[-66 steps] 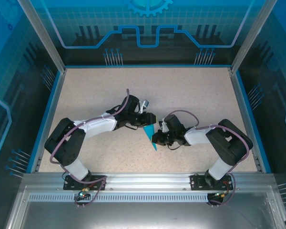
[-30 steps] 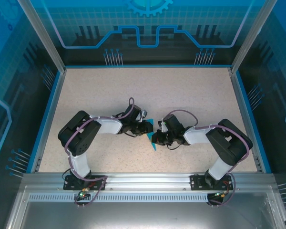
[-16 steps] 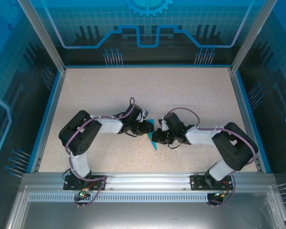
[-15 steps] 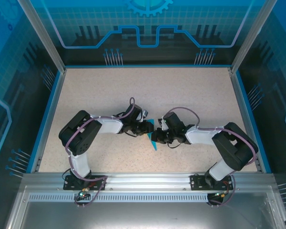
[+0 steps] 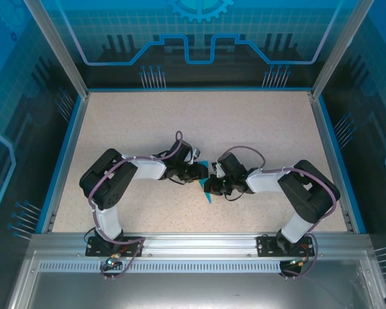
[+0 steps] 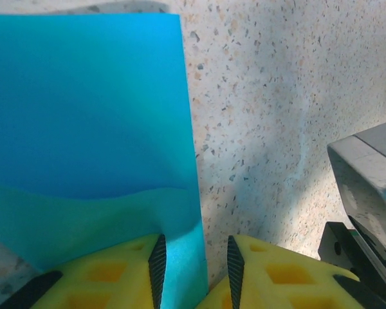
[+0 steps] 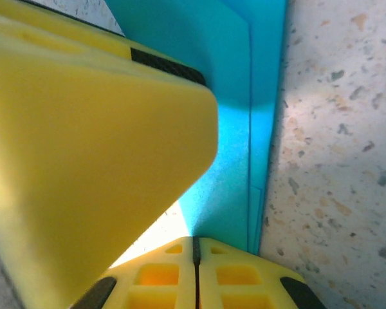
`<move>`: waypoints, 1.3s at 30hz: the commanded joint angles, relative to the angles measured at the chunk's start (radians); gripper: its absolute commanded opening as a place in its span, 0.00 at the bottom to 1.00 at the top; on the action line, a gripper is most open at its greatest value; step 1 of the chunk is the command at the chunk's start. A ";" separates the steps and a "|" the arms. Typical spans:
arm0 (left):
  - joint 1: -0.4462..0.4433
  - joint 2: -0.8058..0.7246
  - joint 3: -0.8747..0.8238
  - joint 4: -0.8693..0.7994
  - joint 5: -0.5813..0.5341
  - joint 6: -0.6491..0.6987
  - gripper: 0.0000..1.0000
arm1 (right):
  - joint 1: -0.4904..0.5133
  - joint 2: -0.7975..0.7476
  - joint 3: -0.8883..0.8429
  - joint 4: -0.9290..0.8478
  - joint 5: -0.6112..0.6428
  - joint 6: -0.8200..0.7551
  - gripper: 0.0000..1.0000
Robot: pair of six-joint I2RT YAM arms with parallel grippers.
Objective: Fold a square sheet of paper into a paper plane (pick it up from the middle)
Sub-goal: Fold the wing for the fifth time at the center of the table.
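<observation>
Sheet: the blue sheet [image 6: 83,109] is lying folded and flat at mid-bench [image 5: 257,122], between both arms
Left side: the left fingers [image 5: 201,174] are standing narrowly apart, straddling the sheet's straight edge
Right side: the right fingers [image 7: 194,270] are pressing fully together at its layered edge; cannot tell whether they are pinching it
Room: bare speckled surface is spreading out on every side

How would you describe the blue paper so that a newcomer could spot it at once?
On the speckled beige table, look to the middle, where the left gripper and right gripper nearly meet. The blue paper lies between them, folded narrow, one tip toward the near edge. Nothing else on the tabletop is cyan.
</observation>
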 commanded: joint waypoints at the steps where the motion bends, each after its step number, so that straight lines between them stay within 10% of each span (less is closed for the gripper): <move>1: 0.002 -0.040 0.024 -0.052 -0.023 0.060 0.39 | -0.008 0.026 -0.048 -0.136 0.046 -0.040 0.06; 12: 0.009 -0.210 -0.012 -0.070 -0.062 0.141 0.45 | -0.018 0.047 -0.046 -0.131 0.032 -0.040 0.07; 39: 0.042 -0.021 -0.028 0.081 -0.036 0.165 0.38 | -0.018 0.041 -0.060 -0.133 0.024 -0.025 0.06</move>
